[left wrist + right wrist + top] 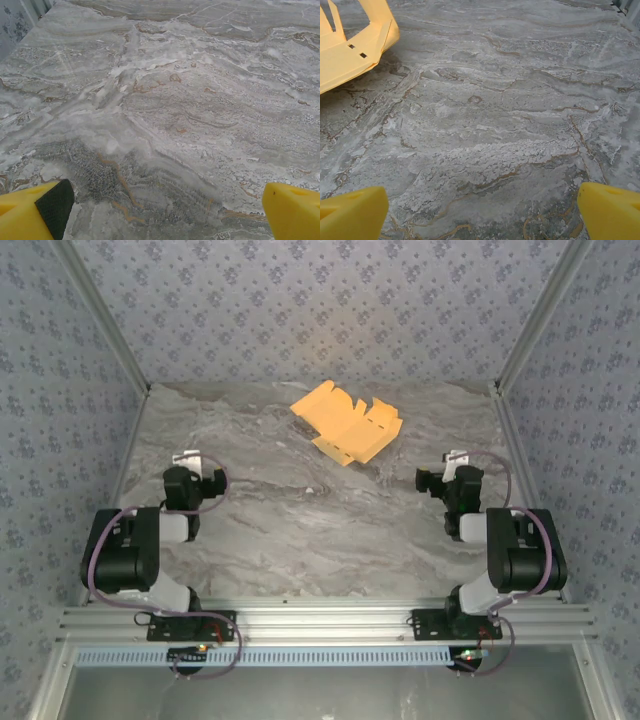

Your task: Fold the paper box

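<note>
The paper box (347,421) is a yellow-orange die-cut card sheet lying mostly flat near the back middle of the marble table (300,530), with notched flaps partly raised. Its near edge and two small slots appear at the upper left of the right wrist view (350,55). My left gripper (197,477) rests low at the left, open, its yellow fingertips (30,212) wide apart over bare marble. My right gripper (440,478) sits at the right, also open, with fingertips (610,210) spread and nothing between them. Both stand well short of the sheet.
Patterned walls (320,300) and aluminium posts (535,315) close in the table on three sides. A metal rail (320,620) carries both arm bases at the near edge. Cables loop around each arm.
</note>
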